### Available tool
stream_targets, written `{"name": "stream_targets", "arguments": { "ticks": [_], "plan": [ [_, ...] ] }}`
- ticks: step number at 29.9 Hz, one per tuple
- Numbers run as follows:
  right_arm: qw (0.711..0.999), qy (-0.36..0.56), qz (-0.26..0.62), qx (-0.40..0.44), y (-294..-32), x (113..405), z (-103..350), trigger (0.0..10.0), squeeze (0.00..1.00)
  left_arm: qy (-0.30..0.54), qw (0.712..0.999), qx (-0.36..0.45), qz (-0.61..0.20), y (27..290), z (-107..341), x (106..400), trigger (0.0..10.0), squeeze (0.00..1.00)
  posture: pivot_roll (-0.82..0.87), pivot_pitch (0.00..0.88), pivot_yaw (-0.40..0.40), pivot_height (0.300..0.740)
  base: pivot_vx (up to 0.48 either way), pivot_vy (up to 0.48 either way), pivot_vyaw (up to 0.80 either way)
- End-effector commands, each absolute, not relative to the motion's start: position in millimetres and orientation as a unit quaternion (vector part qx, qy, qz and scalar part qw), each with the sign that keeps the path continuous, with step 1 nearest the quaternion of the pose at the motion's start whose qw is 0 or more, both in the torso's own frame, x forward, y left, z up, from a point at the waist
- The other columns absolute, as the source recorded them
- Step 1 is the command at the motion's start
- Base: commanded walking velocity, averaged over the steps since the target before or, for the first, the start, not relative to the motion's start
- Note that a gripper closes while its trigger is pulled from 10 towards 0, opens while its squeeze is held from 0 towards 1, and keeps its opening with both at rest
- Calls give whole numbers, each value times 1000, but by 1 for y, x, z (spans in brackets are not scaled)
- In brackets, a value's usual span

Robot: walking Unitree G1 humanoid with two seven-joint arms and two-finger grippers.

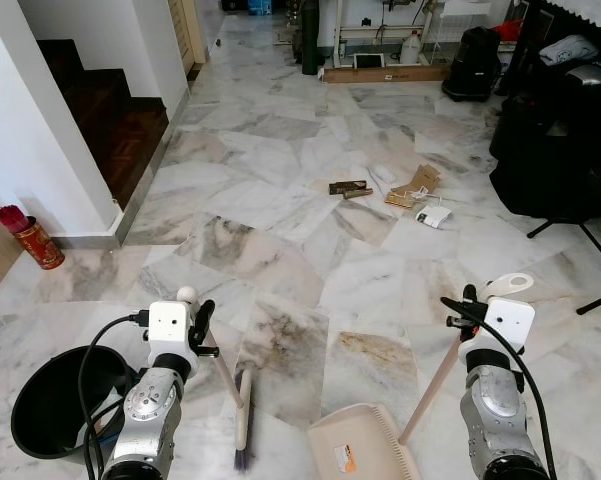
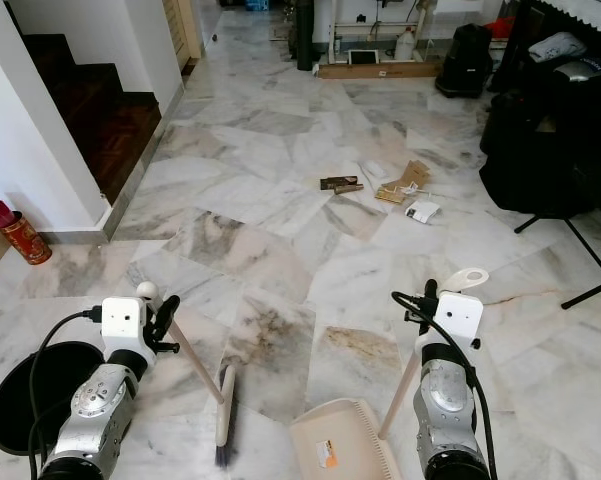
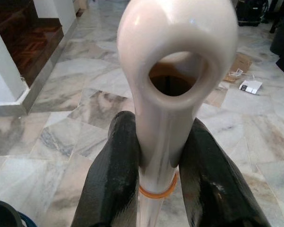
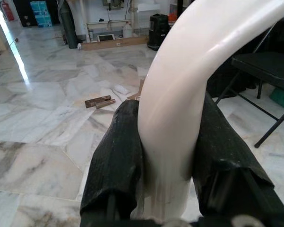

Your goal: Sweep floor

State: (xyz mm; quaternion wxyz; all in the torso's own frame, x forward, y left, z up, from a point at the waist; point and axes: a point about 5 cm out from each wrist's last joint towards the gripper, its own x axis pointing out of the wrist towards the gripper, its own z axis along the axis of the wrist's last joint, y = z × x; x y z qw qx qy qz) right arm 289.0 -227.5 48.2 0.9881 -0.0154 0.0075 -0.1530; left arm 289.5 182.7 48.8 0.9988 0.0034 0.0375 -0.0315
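Broom (image 1: 242, 420) stands just left of the dustpan (image 1: 358, 445), left tool (image 3: 156, 179) clamped on its handle, right tool (image 4: 165, 165) on the dustpan's. Litter (image 1: 400, 192) lies well beyond; dragging cables could snag.

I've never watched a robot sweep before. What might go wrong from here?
The litter lies well ahead of the broom and dustpan, so it must walk while holding both. The left claw pinches only the smooth top of the broom's handle, which might slip. A folding chair's leg could trip it.
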Motion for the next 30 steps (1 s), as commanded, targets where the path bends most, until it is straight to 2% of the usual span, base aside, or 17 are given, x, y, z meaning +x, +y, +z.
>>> {"name": "stream_targets", "arguments": {
  "ticks": [1, 3, 4, 6, 30],
  "plan": [
    [988, -10, -151, -16, -226, 294, 56, 10000, 0, 49, 998, -4, -27, 184, 44, 287, 10000, 0, -14, 0, 22, 740, 0, 0, 0],
    [989, -6, -148, -15, -225, 294, 55, 10000, 0, 49, 998, -4, -26, 184, 44, 287, 10000, 0, 0, 0, 0, 740, 0, 0, 0],
    [991, -3, -135, -7, -220, 295, 54, 10000, 0, 46, 999, -5, -27, 185, 47, 288, 10000, 0, -7, 0, 30, 740, 0, 0, 0],
    [993, -1, -114, 3, -212, 296, 53, 10000, 0, 41, 999, -4, -27, 185, 50, 289, 10000, 0, -7, 0, 30, 740, 0, 0, 0],
    [993, 0, -114, 4, -213, 296, 52, 10000, 0, 41, 999, -4, -28, 184, 50, 289, 10000, 0, -6, 0, 31, 740, 0, 0, 0]
  ]
}}
